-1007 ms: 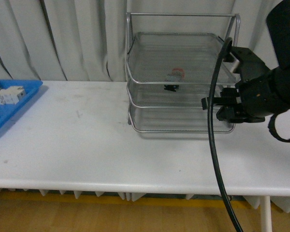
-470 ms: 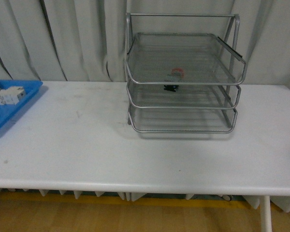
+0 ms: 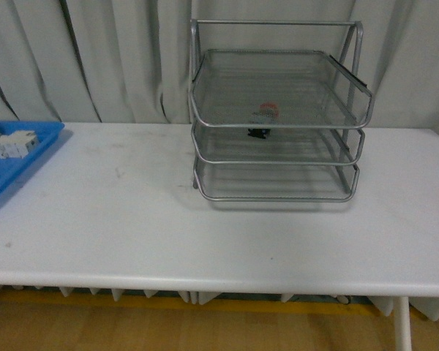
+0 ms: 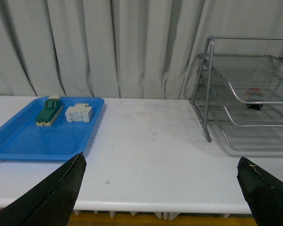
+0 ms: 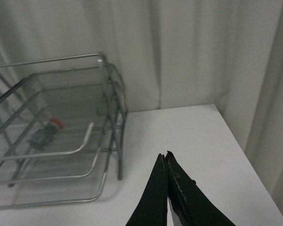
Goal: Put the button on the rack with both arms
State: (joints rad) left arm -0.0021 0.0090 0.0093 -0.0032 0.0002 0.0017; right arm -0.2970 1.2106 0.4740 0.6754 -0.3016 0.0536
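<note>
The silver wire rack (image 3: 278,110) stands at the back of the white table. The button (image 3: 266,113), red cap on a dark body, lies on its side in the middle tray; it also shows in the left wrist view as the button (image 4: 254,96) and in the right wrist view as the button (image 5: 47,132). Neither arm appears in the front view. My left gripper (image 4: 162,162) is open, hovering by the table's front edge with nothing between its fingers. My right gripper (image 5: 164,157) is shut and empty, over the table to the right of the rack (image 5: 61,136).
A blue tray (image 4: 33,136) lies at the table's left end, also seen as the blue tray (image 3: 14,164), holding a green-topped block (image 4: 49,111) and a white block (image 4: 79,113). Grey curtains hang behind. The table's right edge (image 5: 240,150) lies near my right gripper.
One second ago the right arm filled the right side of the front view beside the rack; it has since withdrawn out of that view. The button and rack have not moved.
</note>
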